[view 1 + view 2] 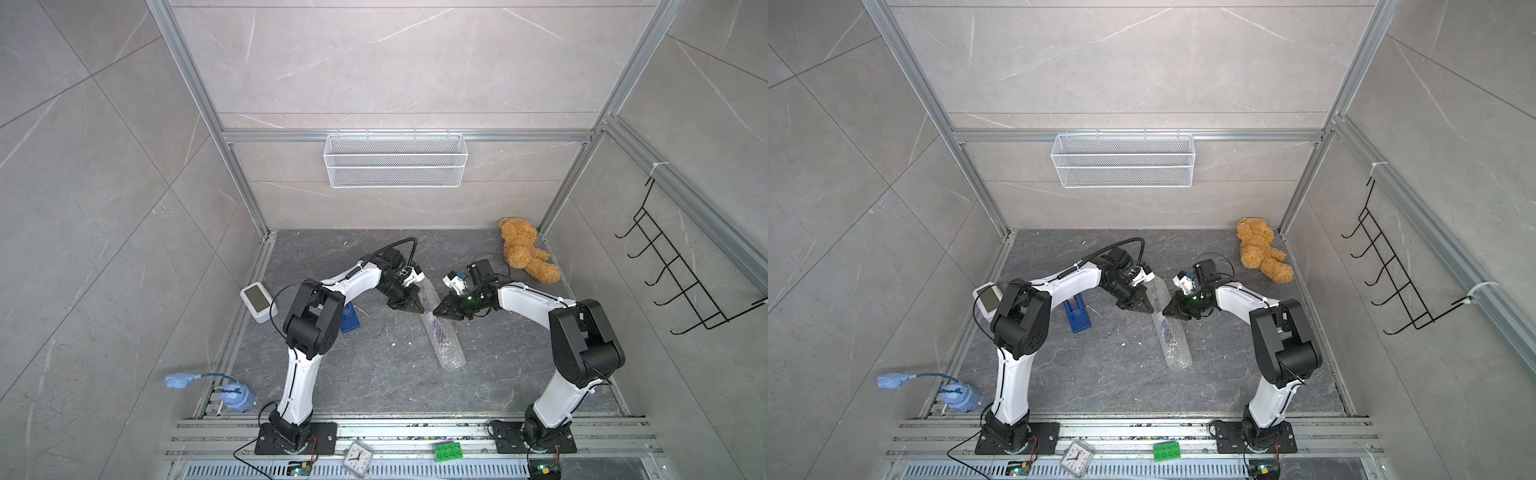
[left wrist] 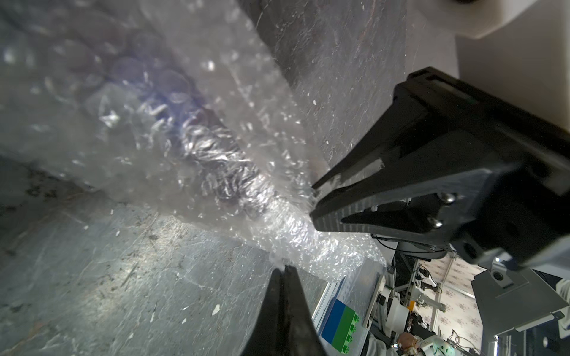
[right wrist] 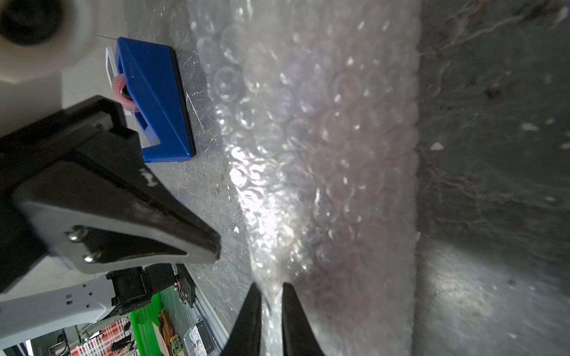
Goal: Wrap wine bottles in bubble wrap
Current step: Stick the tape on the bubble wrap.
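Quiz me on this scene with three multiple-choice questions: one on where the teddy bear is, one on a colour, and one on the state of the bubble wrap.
1. Where on the table is the teddy bear?
A. near left corner
B. far right corner
C. the middle

2. What colour is the toy brick on the front rail?
A. red
B. yellow
C. green

3. How is the bubble wrap lying?
A. rolled into a tube around the bottle
B. spread out flat
C. crumpled into a ball

Answers:
1 B: in both top views the bear sits against the back right corner.
2 C: the studded brick is bright green.
3 A: the wrap forms a long roll on the table, and a bluish patch shows through it.
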`<state>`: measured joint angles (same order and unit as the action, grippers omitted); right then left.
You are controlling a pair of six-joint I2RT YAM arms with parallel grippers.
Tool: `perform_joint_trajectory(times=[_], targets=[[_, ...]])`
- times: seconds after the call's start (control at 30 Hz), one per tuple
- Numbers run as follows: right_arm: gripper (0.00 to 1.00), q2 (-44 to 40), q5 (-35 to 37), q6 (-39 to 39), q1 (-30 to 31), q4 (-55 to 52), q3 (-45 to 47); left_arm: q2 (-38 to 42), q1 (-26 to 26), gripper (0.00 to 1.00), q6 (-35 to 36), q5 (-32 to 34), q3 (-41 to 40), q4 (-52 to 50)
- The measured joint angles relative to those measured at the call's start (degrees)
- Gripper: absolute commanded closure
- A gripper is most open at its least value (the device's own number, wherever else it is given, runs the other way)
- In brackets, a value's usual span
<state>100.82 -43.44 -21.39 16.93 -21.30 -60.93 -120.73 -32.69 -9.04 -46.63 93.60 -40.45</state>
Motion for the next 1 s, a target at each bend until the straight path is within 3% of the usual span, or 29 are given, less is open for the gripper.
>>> perform_joint_trajectory(times=[0.43,1.0], targets=[[0.93,0.00,-1.81,0.02,0.00,3.30,2.23,3.21,0.00,1.00,-1.44,-0.31,0.26,0.24],[0.94,0.00,-2.91,0.20,0.00,5.57,3.37,4.22,-1.11,1.00,-4.63,-1.95,4.11,2.08]])
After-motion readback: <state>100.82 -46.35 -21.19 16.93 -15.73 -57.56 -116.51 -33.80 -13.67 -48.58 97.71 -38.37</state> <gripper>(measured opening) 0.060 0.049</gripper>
